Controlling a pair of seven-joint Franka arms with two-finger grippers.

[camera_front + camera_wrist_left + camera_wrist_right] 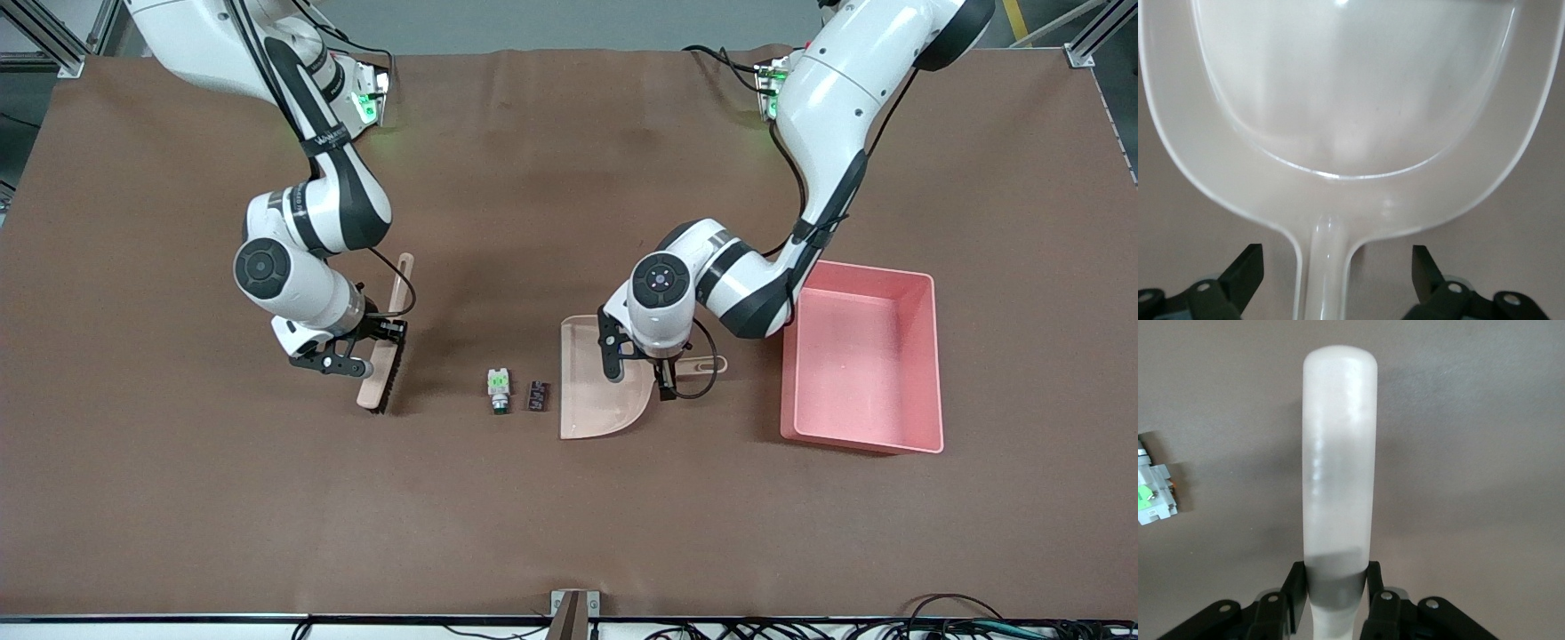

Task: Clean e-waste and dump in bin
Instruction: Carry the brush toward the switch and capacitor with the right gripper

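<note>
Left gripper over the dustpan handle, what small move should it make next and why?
Probably close the left gripper on the dustpan handle: its fingers stand open either side of it, not touching. The right gripper is already shut on the brush, and both e-waste parts lie between brush and dustpan.

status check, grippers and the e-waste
Right gripper shut on brush. Left gripper open astride dustpan handle. E-waste on table between them; bin unobstructed.

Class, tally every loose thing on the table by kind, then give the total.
E-waste parts: 2 (white part, dark chip)
Brush: 1
Dustpan: 1
Pink bin: 1
Total: 5
</note>
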